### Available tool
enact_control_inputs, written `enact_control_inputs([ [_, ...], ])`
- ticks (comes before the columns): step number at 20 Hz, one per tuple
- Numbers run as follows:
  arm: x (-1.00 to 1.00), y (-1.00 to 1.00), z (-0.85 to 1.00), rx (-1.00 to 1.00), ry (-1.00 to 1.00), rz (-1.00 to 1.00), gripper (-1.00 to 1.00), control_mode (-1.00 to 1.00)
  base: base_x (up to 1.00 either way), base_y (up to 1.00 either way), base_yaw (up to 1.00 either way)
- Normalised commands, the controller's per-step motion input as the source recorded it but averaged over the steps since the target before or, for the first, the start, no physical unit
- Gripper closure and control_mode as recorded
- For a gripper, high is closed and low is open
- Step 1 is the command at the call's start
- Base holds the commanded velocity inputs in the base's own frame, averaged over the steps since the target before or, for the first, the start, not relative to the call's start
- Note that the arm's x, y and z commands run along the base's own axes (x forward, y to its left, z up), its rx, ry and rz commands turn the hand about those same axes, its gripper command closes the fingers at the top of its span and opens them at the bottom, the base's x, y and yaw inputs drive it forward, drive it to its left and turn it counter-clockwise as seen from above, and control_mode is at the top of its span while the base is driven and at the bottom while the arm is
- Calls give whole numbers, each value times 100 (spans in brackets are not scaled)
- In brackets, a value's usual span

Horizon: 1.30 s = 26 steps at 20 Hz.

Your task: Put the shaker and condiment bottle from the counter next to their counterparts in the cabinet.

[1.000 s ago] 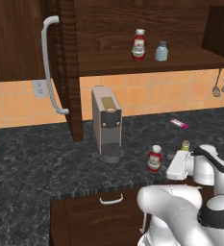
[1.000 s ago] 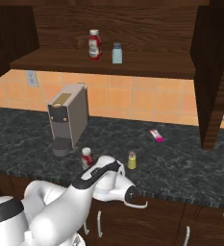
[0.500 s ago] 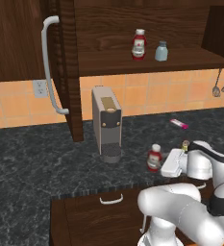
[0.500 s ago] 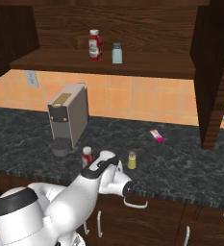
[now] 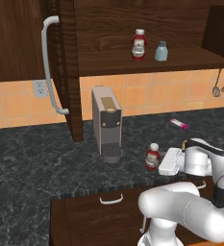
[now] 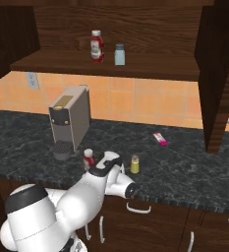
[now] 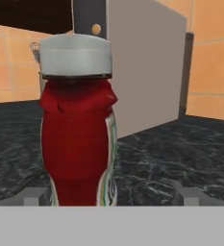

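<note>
The gripper (image 7: 111,197) stands wide open around nothing, the condiment bottle (image 7: 78,125) upright just ahead between its fingertips on the dark counter (image 5: 46,158), the coffee machine (image 5: 106,124) behind, the cabinet (image 6: 101,66) above.

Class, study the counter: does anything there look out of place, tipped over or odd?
The pink-and-white tube lies flat on the counter, alone near the backsplash, while the condiment bottle and shaker stand upright. Nothing looks spilled or damaged.

The red condiment bottle (image 7: 77,129) (white cap) stood upright on the counter near the yellow-green shaker (image 6: 134,164); their counterparts (image 5: 139,44) stood on the cabinet (image 5: 147,61) shelf.
</note>
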Motion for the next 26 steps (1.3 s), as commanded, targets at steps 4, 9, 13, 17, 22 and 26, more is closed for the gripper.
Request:
enact_control_inputs([
  [4, 0, 4, -3, 0, 0, 0, -100, -100, 0, 0, 0],
  [9, 0, 0, 0, 0, 0, 0, -100, -100, 0, 0, 0],
  [13, -2, 0, 0, 0, 0, 0, -100, -100, 0, 0, 0],
  [17, -12, 0, 0, 0, 0, 0, -100, -100, 0, 0, 0],
  [22, -20, 0, 0, 0, 0, 0, -100, -100, 0, 0, 0],
  [26, -8, 3, 0, 0, 0, 0, -100, -100, 0, 0, 0],
])
